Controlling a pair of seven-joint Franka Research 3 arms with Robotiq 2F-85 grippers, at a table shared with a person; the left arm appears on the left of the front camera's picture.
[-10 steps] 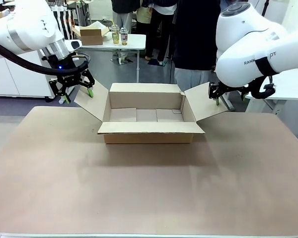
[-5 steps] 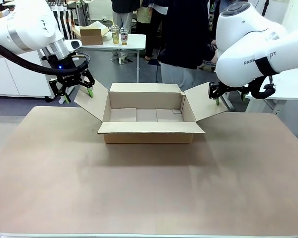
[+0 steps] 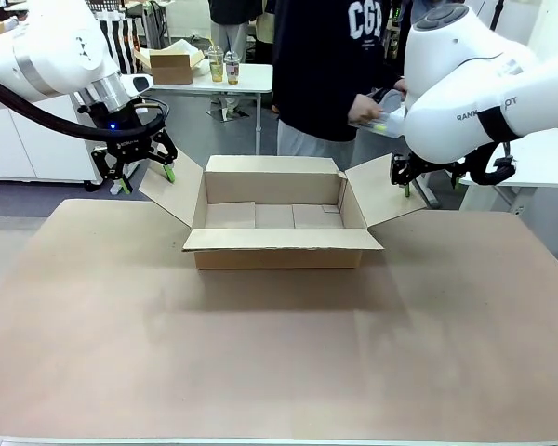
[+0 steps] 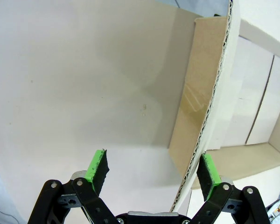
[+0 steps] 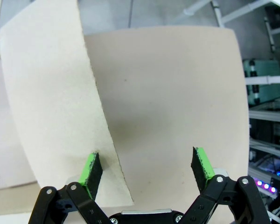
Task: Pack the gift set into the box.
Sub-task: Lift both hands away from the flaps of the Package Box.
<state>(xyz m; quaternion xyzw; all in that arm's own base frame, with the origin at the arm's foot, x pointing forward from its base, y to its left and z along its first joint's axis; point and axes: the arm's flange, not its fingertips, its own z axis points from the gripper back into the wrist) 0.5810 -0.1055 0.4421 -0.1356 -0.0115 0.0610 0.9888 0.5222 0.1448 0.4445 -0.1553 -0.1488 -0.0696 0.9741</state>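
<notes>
No hand newly over the box.

In the upper right of the front view, the right gripper is partly hidden behind its own white arm; only dark fingers and a bit of green show. Above it, the person's hands hold something pale, half covered by that arm and too small to identify. The person is cut off by the top edge. At upper centre, the drinks on the far white table are too small to read.
</notes>
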